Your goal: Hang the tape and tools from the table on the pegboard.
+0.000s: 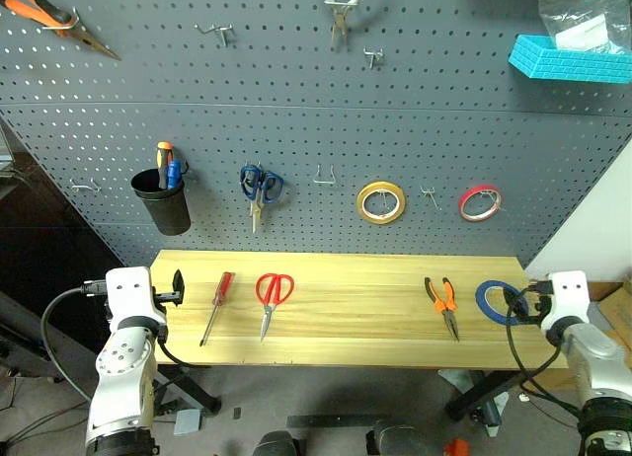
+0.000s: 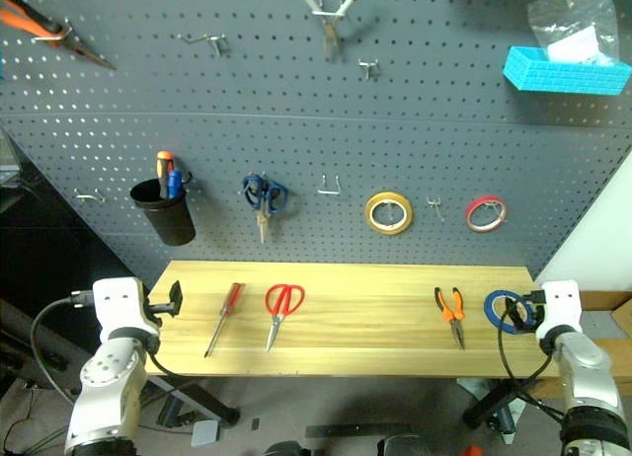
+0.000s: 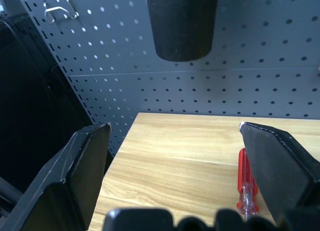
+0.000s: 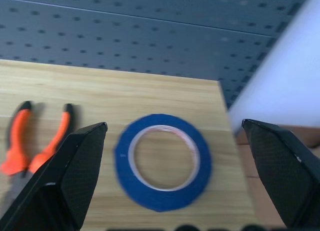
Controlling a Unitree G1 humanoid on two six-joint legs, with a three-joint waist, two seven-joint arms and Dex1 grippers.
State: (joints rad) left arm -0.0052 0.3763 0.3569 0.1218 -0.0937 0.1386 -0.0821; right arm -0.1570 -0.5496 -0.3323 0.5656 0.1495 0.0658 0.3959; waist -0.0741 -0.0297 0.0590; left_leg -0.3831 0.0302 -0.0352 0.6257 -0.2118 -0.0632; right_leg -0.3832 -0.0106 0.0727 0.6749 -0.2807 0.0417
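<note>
On the light wooden table lie, from left to right, a red-handled screwdriver, red scissors, orange-and-black pliers and a blue tape ring. Behind the table stands the dark grey pegboard. My left gripper hovers open at the table's left end, with the screwdriver just past one finger. At the right end my right gripper is open, its jaws spread wide either side of the tape, and the pliers lie beside it.
On the pegboard hang a black cup of pens, blue scissors, a yellow tape, a red tape, a turquoise basket and more pliers higher up. Bare hooks sit between the hung items.
</note>
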